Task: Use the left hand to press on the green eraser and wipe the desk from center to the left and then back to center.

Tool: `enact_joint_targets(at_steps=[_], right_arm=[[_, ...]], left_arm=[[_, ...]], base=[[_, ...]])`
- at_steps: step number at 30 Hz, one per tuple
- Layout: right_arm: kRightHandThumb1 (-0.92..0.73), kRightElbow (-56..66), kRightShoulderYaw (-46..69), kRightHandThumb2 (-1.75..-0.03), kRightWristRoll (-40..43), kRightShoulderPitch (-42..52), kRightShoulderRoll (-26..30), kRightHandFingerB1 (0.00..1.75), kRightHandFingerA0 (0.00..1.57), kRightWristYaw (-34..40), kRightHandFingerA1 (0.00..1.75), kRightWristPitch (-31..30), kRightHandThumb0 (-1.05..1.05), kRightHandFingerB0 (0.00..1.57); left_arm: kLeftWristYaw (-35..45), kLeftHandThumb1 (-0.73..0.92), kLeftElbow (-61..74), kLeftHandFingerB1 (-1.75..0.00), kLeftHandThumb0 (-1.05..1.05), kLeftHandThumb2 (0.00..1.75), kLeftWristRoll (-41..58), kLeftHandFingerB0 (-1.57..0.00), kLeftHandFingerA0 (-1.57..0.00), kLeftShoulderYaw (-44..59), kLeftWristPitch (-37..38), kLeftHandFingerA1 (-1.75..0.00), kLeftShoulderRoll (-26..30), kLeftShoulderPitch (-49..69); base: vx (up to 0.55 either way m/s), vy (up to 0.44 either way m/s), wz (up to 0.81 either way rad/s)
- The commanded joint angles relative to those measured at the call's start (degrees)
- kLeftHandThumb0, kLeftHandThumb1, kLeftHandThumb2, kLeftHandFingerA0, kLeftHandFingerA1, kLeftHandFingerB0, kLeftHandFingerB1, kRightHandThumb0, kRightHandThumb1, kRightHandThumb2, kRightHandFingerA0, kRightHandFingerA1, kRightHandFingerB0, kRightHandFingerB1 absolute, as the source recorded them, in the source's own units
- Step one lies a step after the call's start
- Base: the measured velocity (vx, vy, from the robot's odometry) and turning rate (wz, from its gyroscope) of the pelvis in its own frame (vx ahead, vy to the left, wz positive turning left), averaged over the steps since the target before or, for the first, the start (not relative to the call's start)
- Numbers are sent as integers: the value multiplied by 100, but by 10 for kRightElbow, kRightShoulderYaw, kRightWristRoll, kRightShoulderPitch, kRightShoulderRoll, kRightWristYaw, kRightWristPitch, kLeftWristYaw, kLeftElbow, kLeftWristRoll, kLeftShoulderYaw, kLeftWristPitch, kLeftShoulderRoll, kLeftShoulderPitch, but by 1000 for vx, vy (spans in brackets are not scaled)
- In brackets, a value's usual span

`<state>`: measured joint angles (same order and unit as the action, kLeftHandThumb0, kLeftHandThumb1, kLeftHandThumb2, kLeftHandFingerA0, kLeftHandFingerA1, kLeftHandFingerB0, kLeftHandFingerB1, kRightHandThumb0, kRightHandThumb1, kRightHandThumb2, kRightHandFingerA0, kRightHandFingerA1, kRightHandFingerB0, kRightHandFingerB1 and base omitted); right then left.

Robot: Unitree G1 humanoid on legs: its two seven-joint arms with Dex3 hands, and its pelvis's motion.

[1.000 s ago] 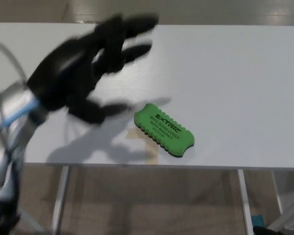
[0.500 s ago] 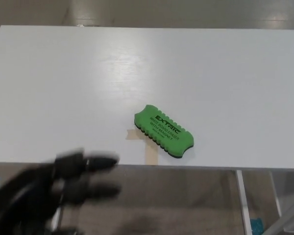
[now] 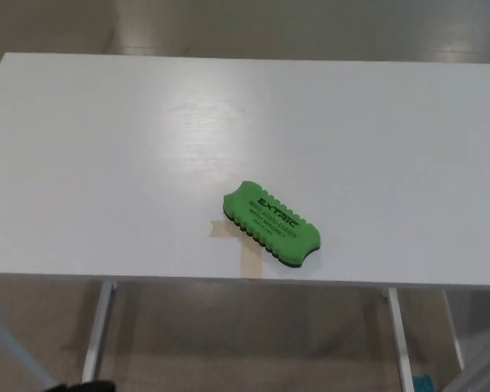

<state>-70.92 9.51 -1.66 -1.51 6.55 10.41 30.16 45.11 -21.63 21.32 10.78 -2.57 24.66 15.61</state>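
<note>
A green eraser [image 3: 271,224] with black lettering lies flat on the white desk [image 3: 147,163], near the front edge and slightly right of the middle, its long side running diagonally. It rests partly over a tan tape mark [image 3: 243,245]. Neither of my hands shows in the head view. Only a small dark sliver sits at the bottom left edge of the picture, too little to read.
The desk's front edge [image 3: 229,282] runs just below the eraser, with metal legs [image 3: 98,331] and floor beneath it. The desk's left corner is at the upper left of the picture.
My left hand, raised over the desk's left side a second ago, dropped below the front edge and has left the picture. The eraser stays where it was; the camera shifted slightly.
</note>
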Motion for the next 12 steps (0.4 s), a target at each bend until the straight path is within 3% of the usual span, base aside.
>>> enact_joint_targets(at_steps=[1,4,5,12], right_arm=[[-67,-3,6,-59,12,18,3,45,66,-32,52,-4,-24,60],[-66,-1,1,-59,5,15,4,43,63,-21,49,-1,-25,56],[-65,-1,0,-59,2,13,5,41,61,-17,47,-3,-25,54],[-67,2,3,-59,7,11,3,40,58,-20,46,-3,-25,51]], left_arm=[[-370,37,-302,-44,-46,71,-167,-34,-51,-23,8,-51,-9,-108],[-363,38,-345,-43,-45,69,-153,-33,-47,-22,-6,-50,-4,-133],[-362,47,-359,-33,-38,55,-151,-38,-48,-22,-2,-39,-3,-140],[-368,46,-382,-33,-40,55,-147,-39,-46,-22,9,-39,-3,-156]], base=[[0,0,0],[0,0,0],[0,0,0],[0,0,0]])
